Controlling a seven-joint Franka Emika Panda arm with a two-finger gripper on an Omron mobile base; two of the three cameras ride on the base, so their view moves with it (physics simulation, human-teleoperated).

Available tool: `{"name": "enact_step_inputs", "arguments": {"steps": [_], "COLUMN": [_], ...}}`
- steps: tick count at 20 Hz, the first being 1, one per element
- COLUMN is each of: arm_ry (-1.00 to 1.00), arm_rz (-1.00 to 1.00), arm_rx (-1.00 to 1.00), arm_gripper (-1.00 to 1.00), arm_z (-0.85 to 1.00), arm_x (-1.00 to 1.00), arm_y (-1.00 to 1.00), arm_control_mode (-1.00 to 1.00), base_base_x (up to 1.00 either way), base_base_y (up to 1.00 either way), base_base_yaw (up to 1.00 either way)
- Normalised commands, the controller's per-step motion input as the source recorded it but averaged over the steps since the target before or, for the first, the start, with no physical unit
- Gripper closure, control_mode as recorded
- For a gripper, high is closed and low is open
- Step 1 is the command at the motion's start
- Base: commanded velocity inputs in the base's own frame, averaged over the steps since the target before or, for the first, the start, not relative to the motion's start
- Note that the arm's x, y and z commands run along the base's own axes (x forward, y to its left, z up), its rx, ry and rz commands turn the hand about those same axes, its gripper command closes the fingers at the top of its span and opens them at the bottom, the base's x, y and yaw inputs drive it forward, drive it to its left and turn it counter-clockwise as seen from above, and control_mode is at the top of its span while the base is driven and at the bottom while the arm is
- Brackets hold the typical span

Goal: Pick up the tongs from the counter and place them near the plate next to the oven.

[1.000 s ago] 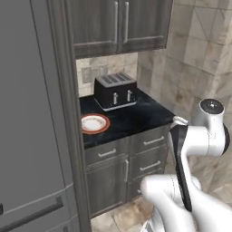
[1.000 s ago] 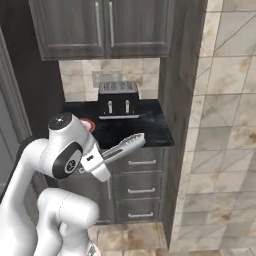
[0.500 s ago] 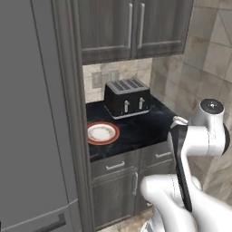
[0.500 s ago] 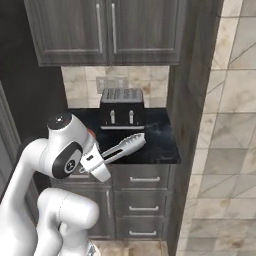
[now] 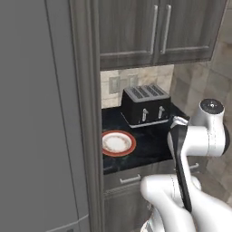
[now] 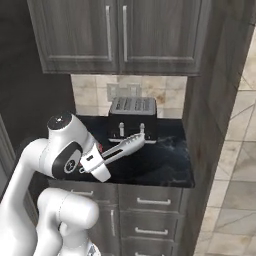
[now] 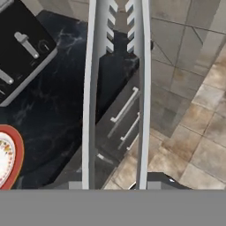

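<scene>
Slim silvery-white metal tongs (image 6: 125, 146) are off the counter, carried in the air: the two-finger gripper (image 6: 98, 161) is clamped on their joined end, the two long arms running out level toward the black four-slot toaster (image 6: 132, 116). In the hand view the tong arms (image 7: 115, 88) stretch up the frame, toothed tips over the right end of the glossy black stone counter (image 7: 57, 110) and the tiled wall beyond it. Small round white plate with broad orange-red rim (image 5: 118, 143) sits at the counter's left end, just beside the tall grey cabinet wall (image 5: 86, 136), in front of the toaster and apart from it. Judgement: pickup is done; carry is partway. Left to do: swing the tongs left over the bare black stone beside the plate, lower, release. Oven itself not identifiable here.
</scene>
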Motion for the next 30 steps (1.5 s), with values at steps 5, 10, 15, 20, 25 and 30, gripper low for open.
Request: {"name": "enact_step_inputs", "arguments": {"steps": [5, 10, 15, 20, 25, 30], "arm_ry": [0.0, 0.0, 0.0, 0.0, 0.0, 0.0], "arm_rz": [0.0, 0.0, 0.0, 0.0, 0.0, 0.14], "arm_rx": [0.0, 0.0, 0.0, 0.0, 0.0, 0.0], "arm_gripper": [1.0, 1.0, 1.0, 1.0, 1.0, 1.0], "arm_z": [0.0, 0.0, 0.0, 0.0, 0.0, -0.17], "arm_x": [0.0, 0.0, 0.0, 0.0, 0.0, 0.12], "arm_y": [0.0, 0.0, 0.0, 0.0, 0.0, -0.03], "arm_control_mode": [1.0, 1.0, 1.0, 1.0, 1.0, -1.0], "base_base_x": [0.12, 0.39, 0.37, 0.26, 0.25, 0.04], "base_base_y": [-0.06, -0.07, -0.08, -0.1, -0.1, -0.02], "base_base_yaw": [0.33, 0.29, 0.27, 0.28, 0.26, 0.05]}}
